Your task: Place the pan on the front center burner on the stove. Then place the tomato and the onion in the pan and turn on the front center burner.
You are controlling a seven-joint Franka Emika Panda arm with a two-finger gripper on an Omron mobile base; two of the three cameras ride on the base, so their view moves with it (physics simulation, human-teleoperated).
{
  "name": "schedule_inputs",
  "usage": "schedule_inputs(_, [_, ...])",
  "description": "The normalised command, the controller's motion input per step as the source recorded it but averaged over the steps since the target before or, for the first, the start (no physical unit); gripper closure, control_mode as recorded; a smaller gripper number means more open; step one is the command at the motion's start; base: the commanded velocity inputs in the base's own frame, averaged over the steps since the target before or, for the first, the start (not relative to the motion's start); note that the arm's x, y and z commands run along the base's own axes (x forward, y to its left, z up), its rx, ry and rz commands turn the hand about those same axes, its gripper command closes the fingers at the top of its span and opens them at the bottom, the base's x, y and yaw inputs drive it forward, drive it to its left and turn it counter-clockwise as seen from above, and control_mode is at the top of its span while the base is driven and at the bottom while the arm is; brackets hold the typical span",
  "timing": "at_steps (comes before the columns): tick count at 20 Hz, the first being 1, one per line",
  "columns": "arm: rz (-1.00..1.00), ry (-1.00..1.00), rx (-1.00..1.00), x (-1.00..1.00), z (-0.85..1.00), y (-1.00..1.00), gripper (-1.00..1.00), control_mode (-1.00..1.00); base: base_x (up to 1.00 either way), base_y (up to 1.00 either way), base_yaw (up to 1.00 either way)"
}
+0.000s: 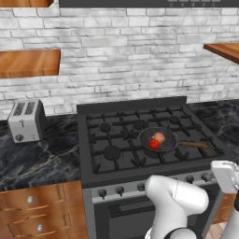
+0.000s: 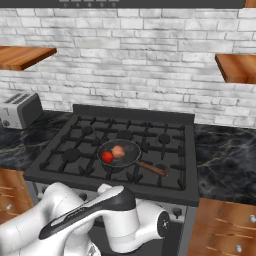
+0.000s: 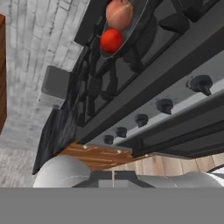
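A black marble counter (image 1: 42,158) ran under a white brick wall (image 1: 121,60), with the stove (image 1: 140,140) set into it and wooden drawers (image 1: 42,214) below the counter's left stretch. Nearest the base, along the stove's steel front edge, stood a row of small dark knobs (image 3: 165,105), seen sideways in the hand view. The gripper (image 3: 113,178) hung low in front of that edge, its fingertips barely showing at the bottom of the hand view, pressed together with nothing between them. Just behind the front edge, at the middle of the stove, the pan (image 2: 120,154) sat on the front center burner (image 1: 158,148), its wooden handle (image 2: 152,169) pointing toward the stove's front right corner. Inside the pan lay the tomato (image 2: 107,157) on the nearer left side and the onion (image 2: 118,151) just beside it, farther back; the two looked to be touching. Beyond the pan the rear burners (image 1: 140,125) lined the stove's back edge. On the counter's left part, near the wall, stood a silver toaster (image 1: 26,121). Wooden shelves (image 1: 29,63) hung on the wall to either side.
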Motion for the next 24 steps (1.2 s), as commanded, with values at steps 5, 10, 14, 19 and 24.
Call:
schedule_inputs(5, [0.00,0.00,0.00,0.18,-0.13,0.00,1.00,-1.00,0.00,0.00,0.00])
schedule_inputs(10, [0.00,0.00,0.00,0.35,-0.18,0.00,1.00,-1.00,0.00,0.00,0.00])
schedule_inputs(14, [0.00,0.00,0.00,0.12,-0.26,0.00,1.00,-1.00,0.00,0.00,0.00])
schedule_inputs(19, [0.00,0.00,0.00,0.02,-0.23,0.00,1.00,-1.00,0.00,0.00,0.00])
schedule_inputs(24, [0.00,0.00,0.00,0.15,-0.10,0.00,1.00,-1.00,0.00,0.00,0.00])
